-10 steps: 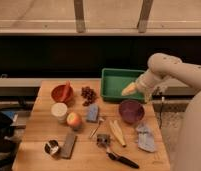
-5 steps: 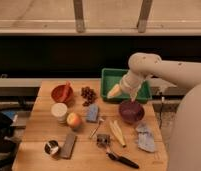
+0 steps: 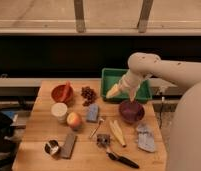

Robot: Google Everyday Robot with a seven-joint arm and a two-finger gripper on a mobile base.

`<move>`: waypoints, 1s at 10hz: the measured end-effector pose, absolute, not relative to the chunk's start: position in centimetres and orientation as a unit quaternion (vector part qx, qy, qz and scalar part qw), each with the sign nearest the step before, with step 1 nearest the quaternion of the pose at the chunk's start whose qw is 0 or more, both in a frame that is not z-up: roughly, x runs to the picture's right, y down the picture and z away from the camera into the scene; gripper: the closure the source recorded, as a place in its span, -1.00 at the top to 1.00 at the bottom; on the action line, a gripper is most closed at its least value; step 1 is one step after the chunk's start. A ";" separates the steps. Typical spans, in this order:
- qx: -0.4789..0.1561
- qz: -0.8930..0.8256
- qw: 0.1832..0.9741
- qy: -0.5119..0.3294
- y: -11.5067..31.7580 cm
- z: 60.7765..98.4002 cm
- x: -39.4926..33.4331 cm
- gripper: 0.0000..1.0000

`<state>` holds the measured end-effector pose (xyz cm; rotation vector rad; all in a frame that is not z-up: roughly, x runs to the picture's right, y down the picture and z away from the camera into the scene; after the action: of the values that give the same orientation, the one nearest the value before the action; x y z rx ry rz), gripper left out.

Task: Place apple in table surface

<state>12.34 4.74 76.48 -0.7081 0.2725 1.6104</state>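
Apple [image 3: 74, 119] sits on counter [image 3: 38, 134], left-ctr of frame, just right of white cup [image 3: 59, 111]. Hand [image 3: 114, 92] hovers at green bin's [image 3: 110, 77] left edge, w/ apple down-left of it. Open or closed: open.

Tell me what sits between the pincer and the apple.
In the camera view, a blue block lies between the pincer, by the green bin, and the apple; grapes sit just beyond that line.
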 end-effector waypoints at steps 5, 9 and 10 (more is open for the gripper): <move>-0.347 0.647 0.671 0.105 4.7 77.6 3.8 0.60; -0.389 0.582 0.707 0.101 8.4 76.5 -3.0 0.60; -0.399 0.563 0.717 0.098 9.7 76.2 -4.9 0.60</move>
<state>-4.85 9.68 76.19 -0.8819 0.2177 1.2463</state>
